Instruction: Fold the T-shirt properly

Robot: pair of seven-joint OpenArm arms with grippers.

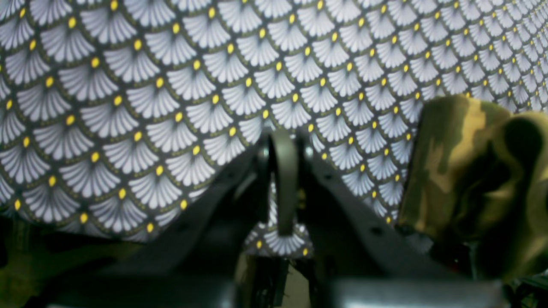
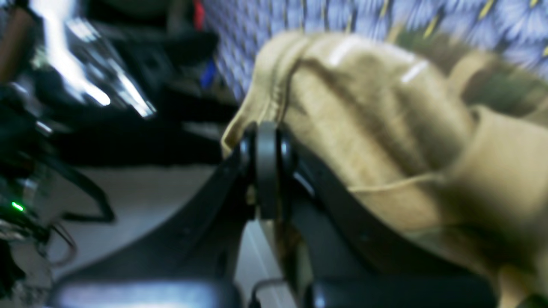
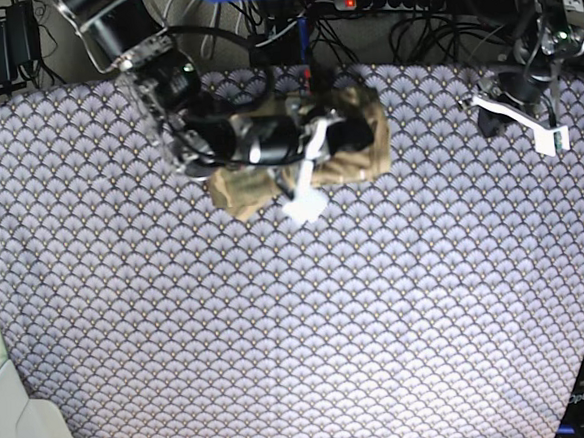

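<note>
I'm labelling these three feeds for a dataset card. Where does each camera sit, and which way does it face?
Left wrist: behind the shut left gripper, facing the tablecloth; T-shirt at right.
Right wrist: behind the shut right gripper, close against tan T-shirt folds.
Base: overhead, looking down on the tablecloth, both arms and the bunched T-shirt.
Shared: all three show the T-shirt and tablecloth.

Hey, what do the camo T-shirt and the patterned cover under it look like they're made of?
T-shirt: soft woven or knit cloth, probably cotton, matte; it bunches into loose folds and shows a stitched hem in the right wrist view. Tablecloth: a thin printed sheet, scallop fans with yellow dots, lying flat; whether fabric or coated cloth is hard to tell, though no strong glare shows.
</note>
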